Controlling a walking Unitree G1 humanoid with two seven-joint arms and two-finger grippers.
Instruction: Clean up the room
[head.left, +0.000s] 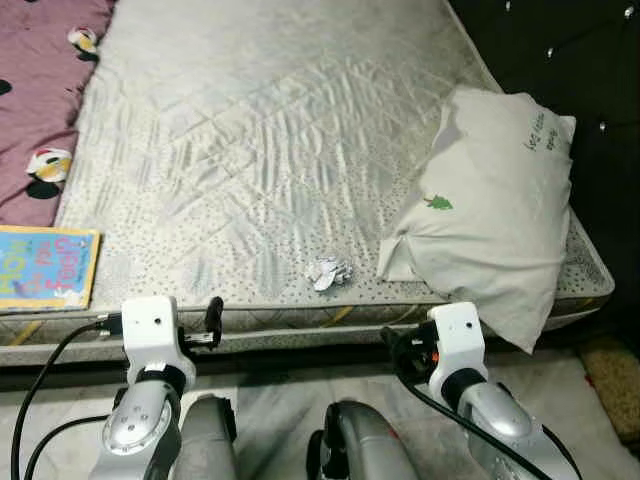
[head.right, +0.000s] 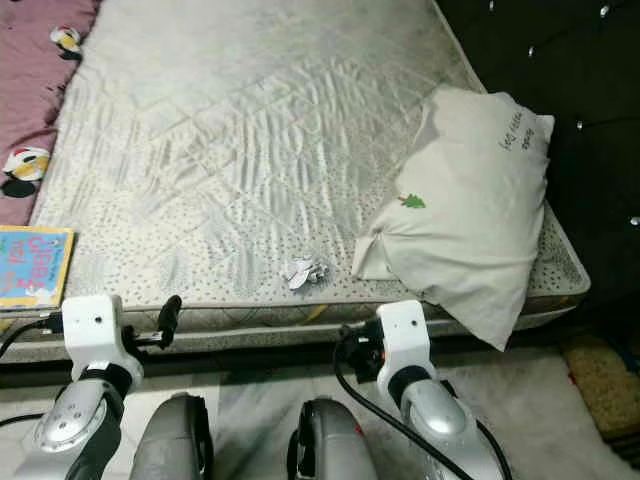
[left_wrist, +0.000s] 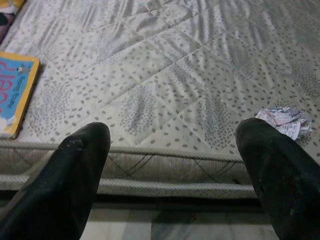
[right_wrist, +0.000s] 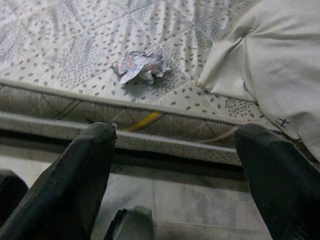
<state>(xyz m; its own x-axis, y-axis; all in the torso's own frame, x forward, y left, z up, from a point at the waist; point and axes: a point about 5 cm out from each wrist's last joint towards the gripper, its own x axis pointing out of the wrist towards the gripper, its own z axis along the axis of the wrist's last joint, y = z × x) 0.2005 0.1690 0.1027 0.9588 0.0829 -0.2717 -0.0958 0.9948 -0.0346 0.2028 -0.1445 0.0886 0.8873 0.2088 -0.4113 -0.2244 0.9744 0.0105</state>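
Near the lower centre of the head view, a crumpled paper (head.left: 329, 272) lies on the mattress (head.left: 260, 130), close to its front edge and just left of the white pillow (head.left: 495, 215). Left gripper (left_wrist: 172, 150) hovers at the mattress edge, fingers apart. Right gripper (right_wrist: 175, 150) sits below the edge, fingers apart, paper ahead. A colourful book (head.left: 45, 265) lies at far left.

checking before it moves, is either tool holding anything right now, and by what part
Nothing is held. The left tool and right tool are both open, short of the mattress.
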